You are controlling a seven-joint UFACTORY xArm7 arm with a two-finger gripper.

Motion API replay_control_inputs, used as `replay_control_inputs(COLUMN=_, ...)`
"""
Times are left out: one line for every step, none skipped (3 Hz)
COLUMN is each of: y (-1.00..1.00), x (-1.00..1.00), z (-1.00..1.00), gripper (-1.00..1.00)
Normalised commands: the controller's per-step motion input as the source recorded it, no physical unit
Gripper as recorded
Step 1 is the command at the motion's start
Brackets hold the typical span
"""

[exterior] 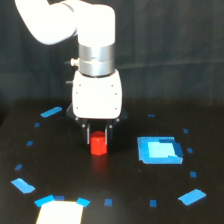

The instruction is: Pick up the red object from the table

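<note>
Gripper straddles the red object on the table, seemingly clamped; no legible writing.

The arm is looking smooth, round and white. A shiny silver ring is wrapping around it lower down. Under the ring, a white boxy part with rounded corners is showing. The gripper at the bottom is looking black with short dark fingers.

The red object, a small bright red-orange block, stands upright on the black matte surface, well apart from the blue square patch.
</note>
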Motion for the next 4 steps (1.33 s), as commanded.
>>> replay_control_inputs(y=0.59, x=0.38, z=1.0, gripper=-0.54)
replay_control_inputs(y=-0.32, x=0.58, z=1.0, gripper=-0.53)
replay_control_inputs(y=-0.36, x=0.54, z=1.0, gripper=-1.0)
replay_control_inputs(y=-0.46, x=0.34, z=1.0, gripper=-0.58)
